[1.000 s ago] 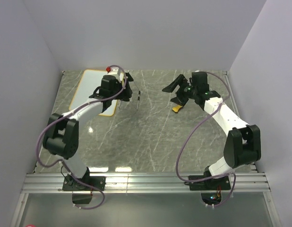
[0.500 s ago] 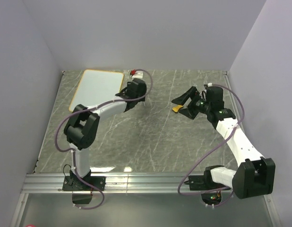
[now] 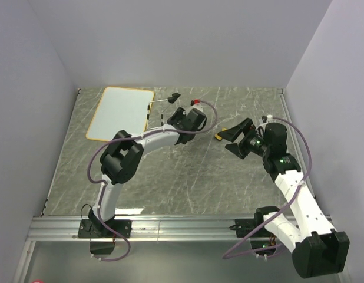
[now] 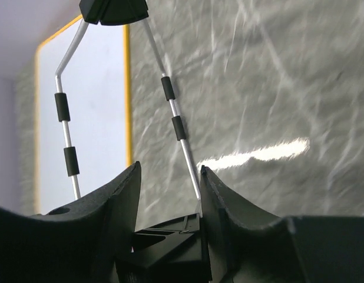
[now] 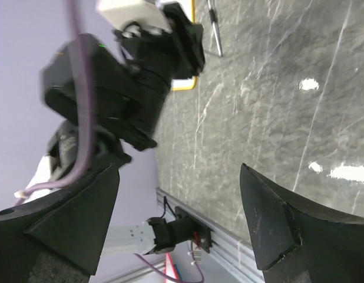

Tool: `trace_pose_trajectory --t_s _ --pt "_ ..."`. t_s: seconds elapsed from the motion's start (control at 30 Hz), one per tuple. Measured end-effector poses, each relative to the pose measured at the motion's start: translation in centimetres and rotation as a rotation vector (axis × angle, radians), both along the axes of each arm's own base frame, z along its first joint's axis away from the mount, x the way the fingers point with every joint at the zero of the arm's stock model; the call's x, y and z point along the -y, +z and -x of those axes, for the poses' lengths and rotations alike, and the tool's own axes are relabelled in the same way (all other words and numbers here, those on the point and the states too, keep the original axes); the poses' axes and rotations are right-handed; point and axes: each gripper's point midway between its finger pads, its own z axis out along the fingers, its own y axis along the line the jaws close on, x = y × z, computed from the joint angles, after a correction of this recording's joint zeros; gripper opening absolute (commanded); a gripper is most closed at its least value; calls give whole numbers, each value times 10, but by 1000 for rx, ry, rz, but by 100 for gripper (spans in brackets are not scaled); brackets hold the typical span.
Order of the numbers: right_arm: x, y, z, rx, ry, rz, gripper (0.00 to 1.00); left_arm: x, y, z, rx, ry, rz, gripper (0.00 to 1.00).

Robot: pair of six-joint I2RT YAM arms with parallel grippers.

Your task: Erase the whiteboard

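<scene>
Whiteboard (image 3: 120, 114): lies flat at the far left corner of the table (image 3: 170, 177), one long side angled toward the left wall; its yellow rim shows all round and its face reads plain white.
Left gripper (image 4: 169, 172): reaches out to the middle of the table's far side, just right of the whiteboard. Its fingers are drawn partway in around the lower end of the wire stand (image 4: 177, 127).
Wire stand: one leg lies against the inner face of the right-hand finger, and the other passes outside the left-hand finger. Both legs run forward to a black cap. From above, the outer leg crosses the whiteboard's right edge.
Right gripper (image 5: 179, 168): spread wide with nothing between the fingers; it hangs over the right half of the table and points toward the left arm.
Eraser (image 3: 219, 137): small and yellow, on the table just beside the right gripper's fingertips; contact cannot be told.
Whiteboard and right gripper: well apart.
</scene>
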Motion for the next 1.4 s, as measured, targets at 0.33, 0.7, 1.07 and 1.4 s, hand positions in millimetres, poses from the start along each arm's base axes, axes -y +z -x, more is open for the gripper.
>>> trace_pose_trajectory --t_s 0.33,0.7,1.07,1.4 --pt "3 16 21 50 -6 -18 90 26 -44 64 -171 -85 -233 99" --pt "9 16 33 25 -7 18 91 69 -38 89 -322 -120 47 99" --pt "18 31 19 30 -16 86 91 -117 54 -63 -141 318 644 99" --pt "24 27 7 -11 -14 113 90 -224 -10 -184 -93 472 844 99"
